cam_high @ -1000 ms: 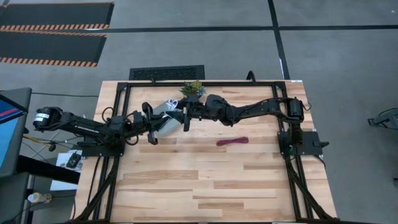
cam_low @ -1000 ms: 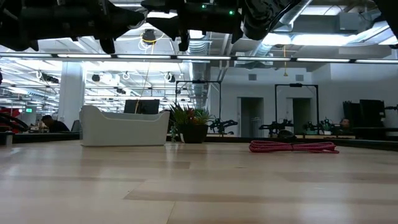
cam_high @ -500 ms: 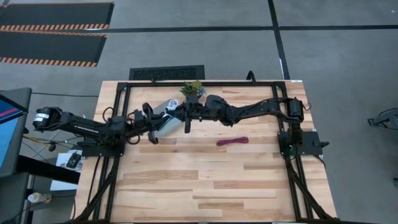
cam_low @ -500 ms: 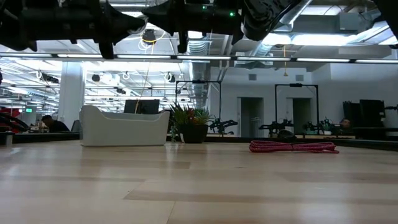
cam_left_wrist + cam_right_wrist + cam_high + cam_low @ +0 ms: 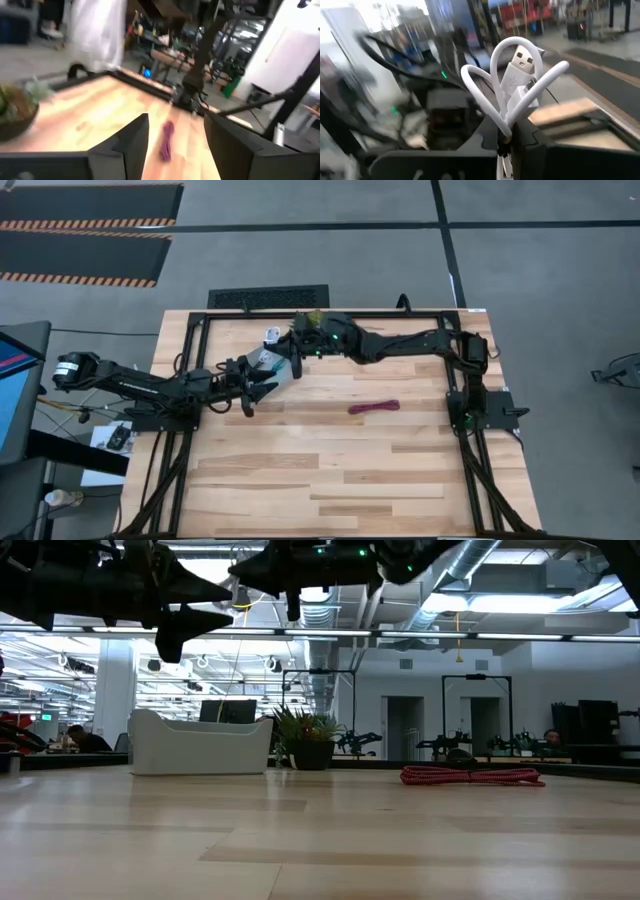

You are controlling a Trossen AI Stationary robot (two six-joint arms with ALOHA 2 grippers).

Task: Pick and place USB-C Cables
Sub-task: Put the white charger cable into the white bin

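A white USB-C cable [image 5: 512, 75], bundled in loops with a plug showing, sticks out of my shut right gripper [image 5: 506, 131]. In the high view that gripper [image 5: 284, 347] is near the table's far edge, level, with the cable [image 5: 272, 335] at its tip above the clear bin [image 5: 276, 367]. My left gripper [image 5: 262, 383] is well above the bin, open, with nothing between its fingers [image 5: 131, 142]. A maroon cable [image 5: 374, 407] lies flat on the wood right of centre. My right gripper pinches the white bundle's lower end [image 5: 508, 129] between its two fingers, where several strands come together. The fingers are level and point toward the table's left. The loops and the plug [image 5: 521, 57] stand free beyond the fingertips, lifted clear of the table and the bin.
A small potted plant [image 5: 310, 320] stands at the far edge behind the right arm. In the low view the bin [image 5: 200, 745], the plant [image 5: 305, 740] and the maroon cable [image 5: 470, 776] sit at the back, with bare wood toward the near edge.
My right gripper has shut on the white cable that my left gripper was holding. My left gripper has then opened, let go and rolled. My right gripper has carried the cable toward the table's far edge.
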